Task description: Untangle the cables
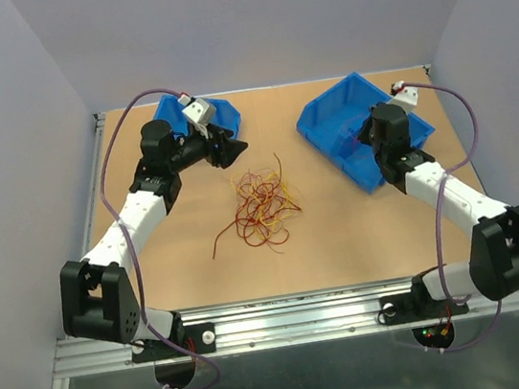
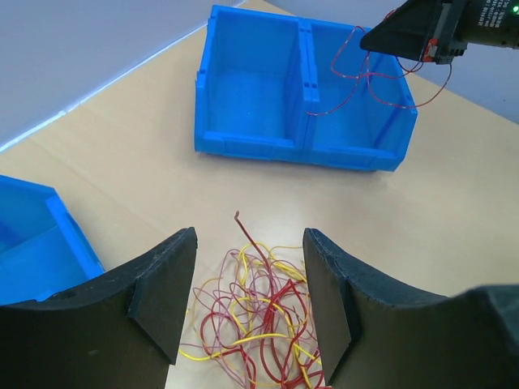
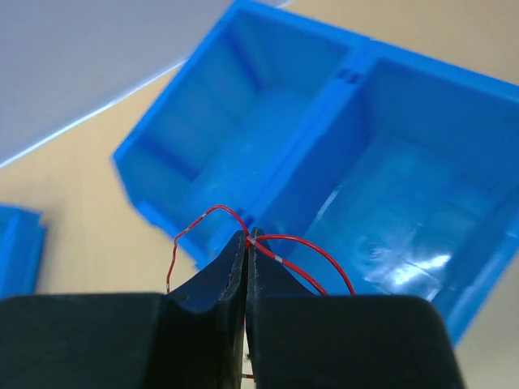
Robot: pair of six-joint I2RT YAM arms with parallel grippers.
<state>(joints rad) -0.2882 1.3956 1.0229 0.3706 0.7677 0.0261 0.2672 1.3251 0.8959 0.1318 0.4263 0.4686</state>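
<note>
The cables [image 1: 261,204] lie as a loose tangle of thin yellow, orange and dark red wires on the table's middle. In the left wrist view the tangle [image 2: 259,312] sits on the table between and below my open fingers. My left gripper [image 1: 229,150] [image 2: 250,235] is open and empty, just behind the tangle's far left side. My right gripper [image 1: 360,137] [image 3: 248,237] is shut on one red wire [image 3: 308,243], held over the right blue bin [image 3: 324,97]. The left wrist view also shows it [image 2: 389,36] with the red wire [image 2: 365,81] hanging into the bin.
The two-compartment blue bin [image 1: 330,112] [image 2: 243,146] stands at the back right. Another blue bin [image 1: 219,113] [image 2: 32,235] stands at the back left, behind my left wrist. One dark red strand [image 1: 222,238] trails from the tangle toward the near left.
</note>
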